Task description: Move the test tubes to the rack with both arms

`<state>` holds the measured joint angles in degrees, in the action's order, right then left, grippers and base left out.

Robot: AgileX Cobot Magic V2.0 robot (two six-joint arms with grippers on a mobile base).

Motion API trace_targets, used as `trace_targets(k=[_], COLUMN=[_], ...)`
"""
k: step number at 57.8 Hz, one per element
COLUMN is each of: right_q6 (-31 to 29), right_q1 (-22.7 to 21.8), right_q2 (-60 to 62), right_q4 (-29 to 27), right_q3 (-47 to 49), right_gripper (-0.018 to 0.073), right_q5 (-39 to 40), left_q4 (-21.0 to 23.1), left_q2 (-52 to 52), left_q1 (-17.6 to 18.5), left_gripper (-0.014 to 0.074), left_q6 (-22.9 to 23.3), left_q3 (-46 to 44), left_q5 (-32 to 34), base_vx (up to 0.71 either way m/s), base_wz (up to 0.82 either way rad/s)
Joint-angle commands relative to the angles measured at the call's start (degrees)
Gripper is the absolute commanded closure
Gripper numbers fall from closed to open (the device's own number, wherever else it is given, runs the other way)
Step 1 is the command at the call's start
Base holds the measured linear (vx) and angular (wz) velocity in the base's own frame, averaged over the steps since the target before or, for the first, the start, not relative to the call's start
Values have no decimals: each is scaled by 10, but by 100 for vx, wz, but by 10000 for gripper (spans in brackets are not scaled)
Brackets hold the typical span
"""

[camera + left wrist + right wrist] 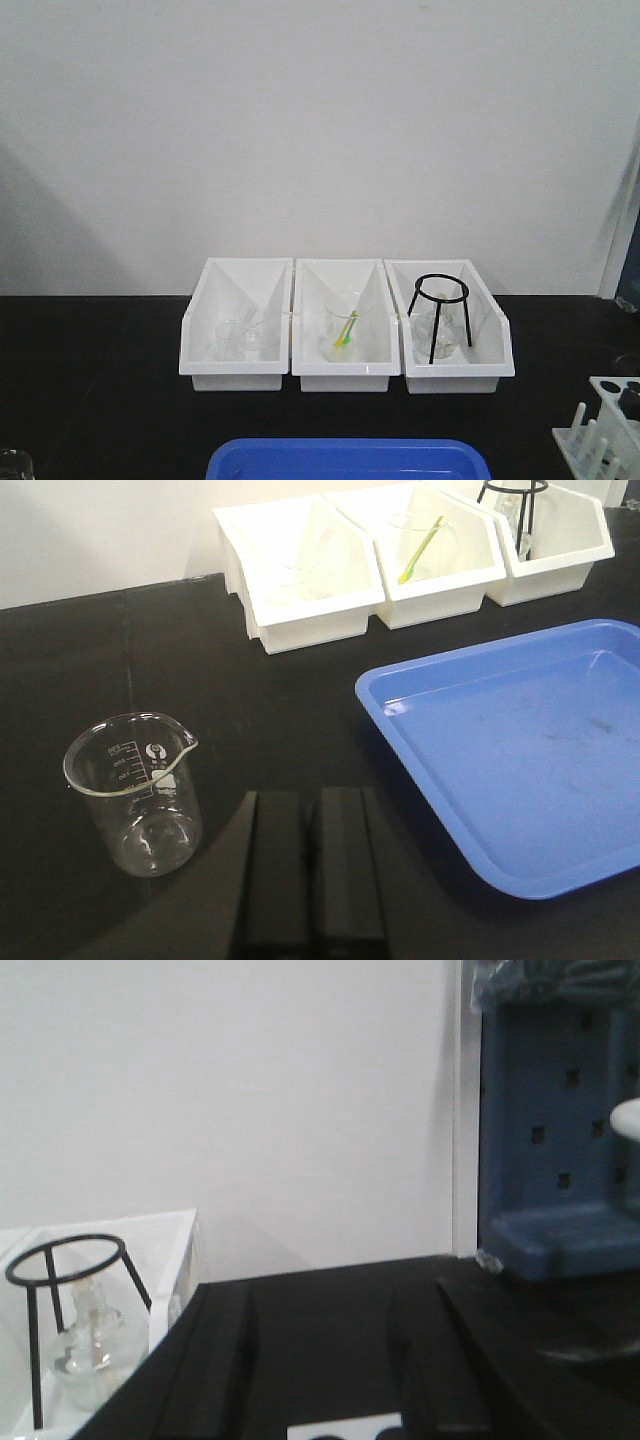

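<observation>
Spanning black table (100,400), white wall (320,120)

The glass beaker (133,792), near the desk's left edge in the left wrist view, carries white printed graduation marks and a small round logo (the figures beside the marks are too small to read). Nothing else bears legible text.

You see only the fingers (345,875) of your left gripper: two matte black, flat-faced blocks. Your right gripper's fingers (225,1360) are black too, long, ridged along their inner edges.
</observation>
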<state>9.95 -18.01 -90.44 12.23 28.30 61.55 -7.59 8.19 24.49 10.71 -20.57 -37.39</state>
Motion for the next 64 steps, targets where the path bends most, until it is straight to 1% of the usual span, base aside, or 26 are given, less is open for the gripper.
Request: trace_targets(k=[1,7,13,18,19,21,25,26,31,36,38,41,48,54,64], right_q6=[2,3,5,11,14,17,39,43,51,54,57,57,60,67,68], right_q1=[-4,-4,-4,-4,-4,-4,5,8,33,66,82,109,169,227,314], right_q2=[58,112,183,252,269,291,350,360,420,468,491,516,571,602,622], right_q4=[6,18,32,46,50,54,58,58,58,58,58,58,52,52,52], right_q3=[13,13,13,13,13,13,13,13,13,13,13,13,13,13,13], right_gripper=[174,203,288,391,428,466,564,574,572,571,571,570,568,567,567], right_q5=[27,-17,-98,-188,-223,-260,-360,-378,-477,-543,-565,-584,-616,-633,-647], left_q4=[-4,-4,-4,-4,-4,-4,-4,-3,-2,-2,-2,-2,-3,-3,-2], left_q2=[6,6,6,6,6,6,6,6,6,6,8,12,42,79,127], left_q1=[-1,-1,-1,-1,-1,-1,-1,-1,-1,-1,-1,-1,-1,-1,-1], left_gripper=[617,617,617,617,617,617,617,617,617,617,617,617,617,615,614], left_q6=[5,5,5,5,5,5,5,5,5,5,5,7,32,34,38], left_q3=[-12,-12,-12,-12,-12,-12,-12,-12,-12,-13,-13,-13,-13,-13,-13], left_q5=[47,47,47,47,47,47,47,47,49,63,79,99,141,183,291], base_vx=[0,0,0,0,0,0,0,0,0,0,0,0,0,0,0], base_wz=[0,0,0,0,0,0,0,0,0,0,0,0,0,0,0])
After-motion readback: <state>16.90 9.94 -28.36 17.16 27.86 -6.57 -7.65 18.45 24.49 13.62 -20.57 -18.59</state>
